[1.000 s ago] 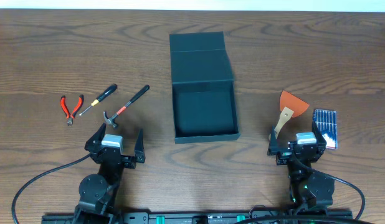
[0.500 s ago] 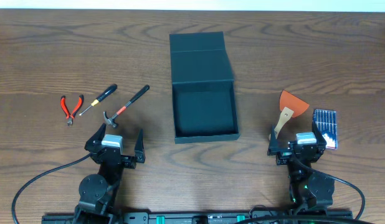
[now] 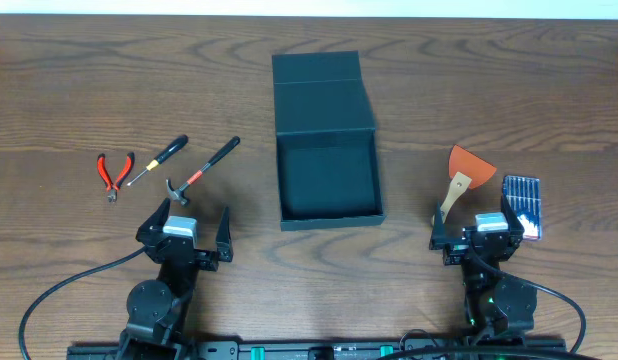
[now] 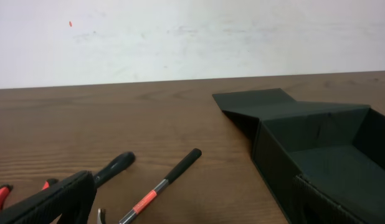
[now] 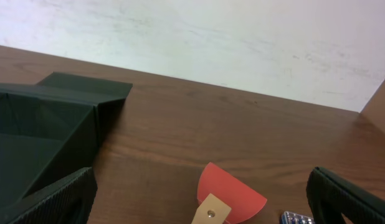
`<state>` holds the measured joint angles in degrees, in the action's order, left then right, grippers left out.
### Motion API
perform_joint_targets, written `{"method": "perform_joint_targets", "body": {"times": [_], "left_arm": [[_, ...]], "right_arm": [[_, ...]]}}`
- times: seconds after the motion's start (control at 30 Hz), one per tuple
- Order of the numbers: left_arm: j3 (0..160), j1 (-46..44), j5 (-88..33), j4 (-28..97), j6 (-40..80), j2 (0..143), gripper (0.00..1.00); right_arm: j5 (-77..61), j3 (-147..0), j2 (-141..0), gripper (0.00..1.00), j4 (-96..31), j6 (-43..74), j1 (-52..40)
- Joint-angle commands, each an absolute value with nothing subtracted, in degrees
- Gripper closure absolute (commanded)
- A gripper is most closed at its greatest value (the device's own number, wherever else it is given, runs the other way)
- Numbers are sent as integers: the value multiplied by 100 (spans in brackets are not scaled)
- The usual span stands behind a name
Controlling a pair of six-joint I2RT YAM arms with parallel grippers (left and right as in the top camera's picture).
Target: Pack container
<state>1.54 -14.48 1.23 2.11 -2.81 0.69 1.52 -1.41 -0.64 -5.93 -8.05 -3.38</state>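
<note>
The dark teal container (image 3: 327, 178) lies open at the table's middle, its flap lid (image 3: 321, 92) folded back on the far side; the inside looks empty. It also shows in the left wrist view (image 4: 323, 155) and the right wrist view (image 5: 37, 140). My left gripper (image 3: 189, 225) is open and empty at the near left, just short of a hammer (image 3: 202, 171) (image 4: 156, 188). My right gripper (image 3: 475, 222) is open and empty at the near right, just short of an orange scraper with a wooden handle (image 3: 463, 174) (image 5: 227, 196).
Red-handled pliers (image 3: 114, 171) and a black-handled screwdriver (image 3: 159, 159) (image 4: 114, 167) lie left of the hammer. A blue case of small bits (image 3: 522, 203) (image 5: 296, 218) lies right of the scraper. The table's far edge meets a white wall.
</note>
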Motion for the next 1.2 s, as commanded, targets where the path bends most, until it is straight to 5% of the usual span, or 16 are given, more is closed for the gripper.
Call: {"method": "perform_joint_targets", "body": {"times": [0.0, 0.43, 0.87, 1.17], "left_arm": [[23, -1470, 104, 403, -250, 30, 1], [1310, -1470, 108, 1619, 784, 642, 1], [3409, -1470, -399, 3459, 781, 3162, 2], [3487, -1470, -1007, 3566, 784, 3426, 1]], "right_arm": [[152, -117, -30, 1, -596, -862, -395], [165, -1170, -353, 1, -1267, 508, -353], [150, -6674, -4272, 1, -6847, 1199, -204], [123, -9570, -6630, 1, -9730, 607, -75]]}}
